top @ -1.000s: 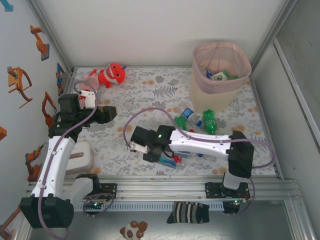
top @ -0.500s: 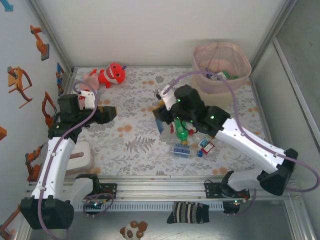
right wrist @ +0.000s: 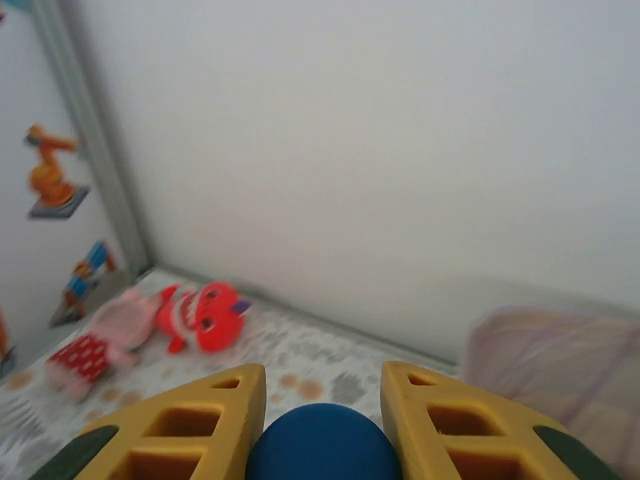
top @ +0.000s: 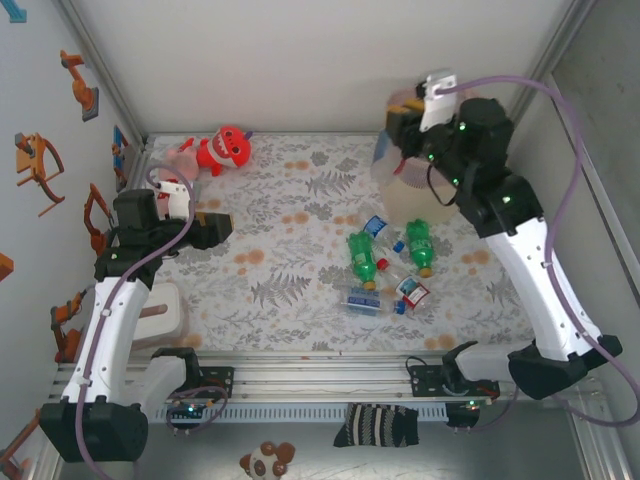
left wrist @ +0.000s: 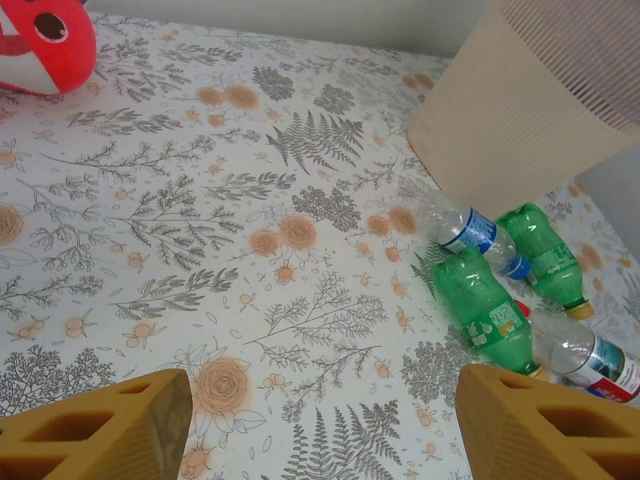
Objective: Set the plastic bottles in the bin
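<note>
Between yellow fingers (right wrist: 195, 430) of the right tool (right wrist: 322, 382) sits a blue-capped bottle (right wrist: 322, 448).

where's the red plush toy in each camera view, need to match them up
top external: red plush toy sits upper left of centre.
left wrist: in the top left corner, cut off by the picture's edge.
right wrist: left of middle, next to the pink plush.
shared landmark: the bin, to the right of the toy in every view.
</note>
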`<action>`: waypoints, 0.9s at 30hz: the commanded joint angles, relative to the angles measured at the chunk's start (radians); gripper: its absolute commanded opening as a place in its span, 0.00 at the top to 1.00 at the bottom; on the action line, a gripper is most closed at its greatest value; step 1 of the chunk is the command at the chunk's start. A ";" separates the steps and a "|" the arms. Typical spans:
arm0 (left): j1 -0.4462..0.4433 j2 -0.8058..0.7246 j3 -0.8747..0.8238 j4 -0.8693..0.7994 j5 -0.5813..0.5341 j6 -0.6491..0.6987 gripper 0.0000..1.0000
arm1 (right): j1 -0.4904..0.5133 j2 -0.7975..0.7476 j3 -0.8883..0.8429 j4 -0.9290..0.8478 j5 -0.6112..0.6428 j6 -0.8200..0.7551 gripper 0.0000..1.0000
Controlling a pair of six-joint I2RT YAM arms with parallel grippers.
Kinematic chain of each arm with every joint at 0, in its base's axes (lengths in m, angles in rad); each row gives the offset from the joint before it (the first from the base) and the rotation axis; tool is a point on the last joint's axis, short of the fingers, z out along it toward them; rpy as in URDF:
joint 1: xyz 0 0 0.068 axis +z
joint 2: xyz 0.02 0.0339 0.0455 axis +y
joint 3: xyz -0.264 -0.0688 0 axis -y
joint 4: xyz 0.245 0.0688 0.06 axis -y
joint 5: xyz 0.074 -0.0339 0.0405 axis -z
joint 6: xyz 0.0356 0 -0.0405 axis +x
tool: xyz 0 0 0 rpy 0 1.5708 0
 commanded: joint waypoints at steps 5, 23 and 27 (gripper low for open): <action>0.006 0.002 -0.007 -0.011 0.008 0.022 0.30 | -0.230 0.100 0.159 -0.007 0.078 -0.087 0.78; 0.006 -0.004 -0.012 -0.006 0.011 0.024 0.31 | -0.490 0.415 0.180 -0.059 0.004 -0.100 0.83; 0.005 -0.002 -0.015 -0.006 0.015 0.022 0.31 | -0.504 0.465 0.132 -0.055 -0.008 -0.098 0.83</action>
